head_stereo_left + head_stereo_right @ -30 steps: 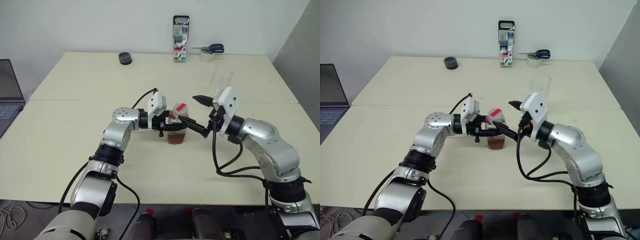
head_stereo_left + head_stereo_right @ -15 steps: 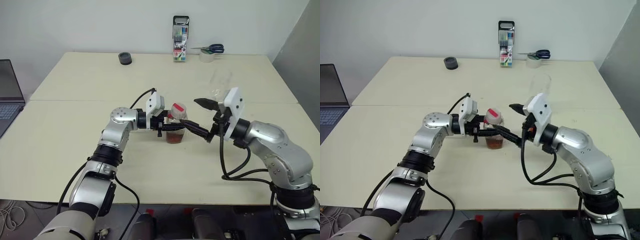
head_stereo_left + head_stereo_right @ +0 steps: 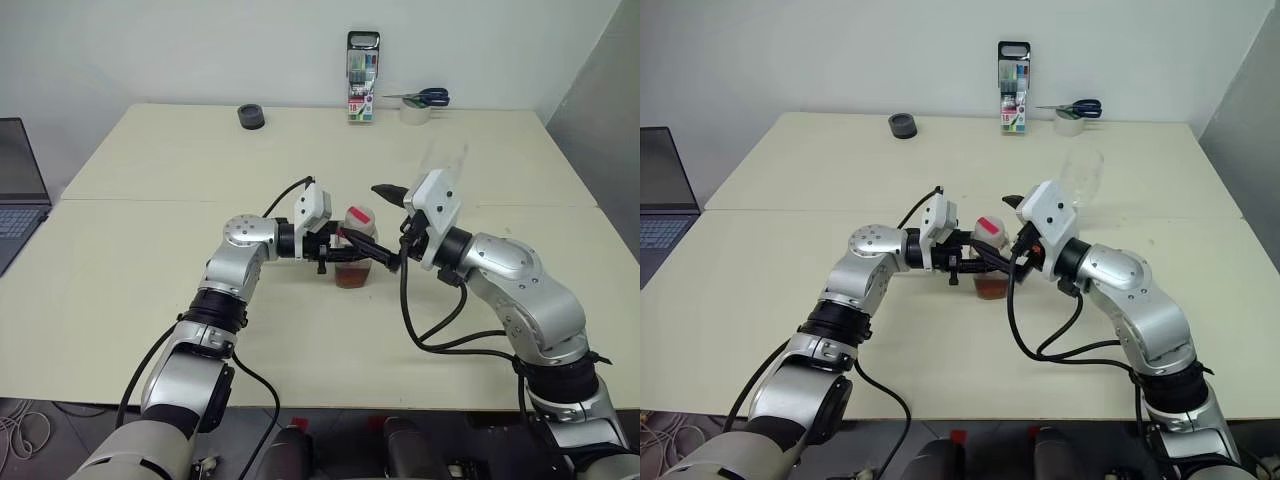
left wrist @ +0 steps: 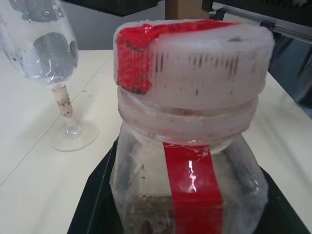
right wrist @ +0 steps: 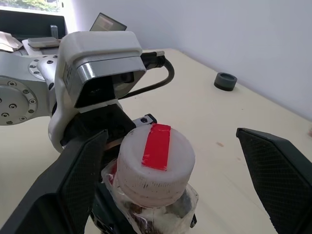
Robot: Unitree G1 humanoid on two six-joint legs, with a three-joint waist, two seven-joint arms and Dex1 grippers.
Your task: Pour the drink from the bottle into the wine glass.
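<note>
One bottle (image 3: 354, 250), one wine glass (image 4: 48, 58)

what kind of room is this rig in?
Probably an office or lab: plain cream table against a bare wall, laptop at its edge, marker pack, scissors and a tape roll at the back.

My workplace: an office-like lab room.
I stand at two pale tables (image 3: 150, 290) pushed together against a bare white wall (image 3: 200, 50), with a laptop (image 3: 18, 190), marker pack (image 3: 361, 77), scissors (image 3: 425, 97) and tape roll (image 3: 413, 112).
</note>
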